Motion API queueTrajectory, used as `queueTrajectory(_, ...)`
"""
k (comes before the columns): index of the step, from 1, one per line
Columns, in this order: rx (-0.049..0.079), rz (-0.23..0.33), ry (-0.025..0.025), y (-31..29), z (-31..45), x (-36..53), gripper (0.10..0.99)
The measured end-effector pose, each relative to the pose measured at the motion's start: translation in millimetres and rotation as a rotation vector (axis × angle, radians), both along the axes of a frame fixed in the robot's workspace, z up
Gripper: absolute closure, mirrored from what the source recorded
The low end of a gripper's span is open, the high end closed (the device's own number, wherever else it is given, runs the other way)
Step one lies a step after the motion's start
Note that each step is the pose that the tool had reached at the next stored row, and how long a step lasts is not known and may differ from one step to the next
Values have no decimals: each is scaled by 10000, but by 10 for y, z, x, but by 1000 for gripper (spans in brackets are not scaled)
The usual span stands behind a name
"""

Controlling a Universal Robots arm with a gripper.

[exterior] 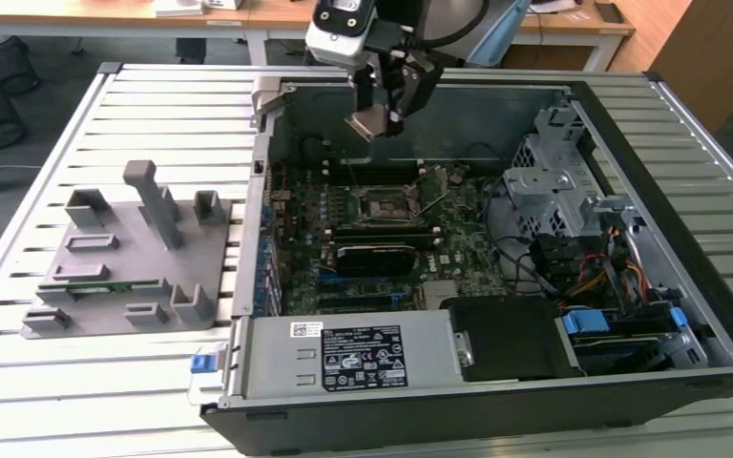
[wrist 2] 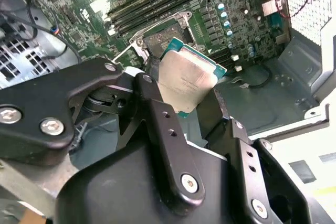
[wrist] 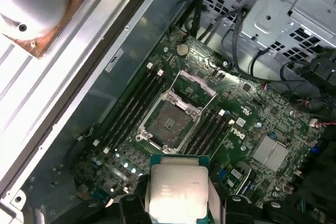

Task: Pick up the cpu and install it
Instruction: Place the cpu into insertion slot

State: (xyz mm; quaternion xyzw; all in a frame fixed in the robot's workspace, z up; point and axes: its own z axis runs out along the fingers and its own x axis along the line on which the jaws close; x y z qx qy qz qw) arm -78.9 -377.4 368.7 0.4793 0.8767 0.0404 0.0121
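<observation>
My gripper is shut on the cpu, a small flat square chip with a silvery metal top and a green edge. It hangs in the air above the far part of the open computer case. In both wrist views the cpu sits between the black fingers. Below it on the green motherboard lies the dark square socket, its metal frame open and its middle bare.
The open computer case lies on a slatted metal table. A grey plastic fixture with a green circuit strip stands at the exterior view's left. Drive cages and cables fill the case's right side.
</observation>
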Motion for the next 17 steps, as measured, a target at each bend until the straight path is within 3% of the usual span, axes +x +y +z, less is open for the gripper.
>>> queueTrajectory(17,0,-2855,0,0,-16,0,557)
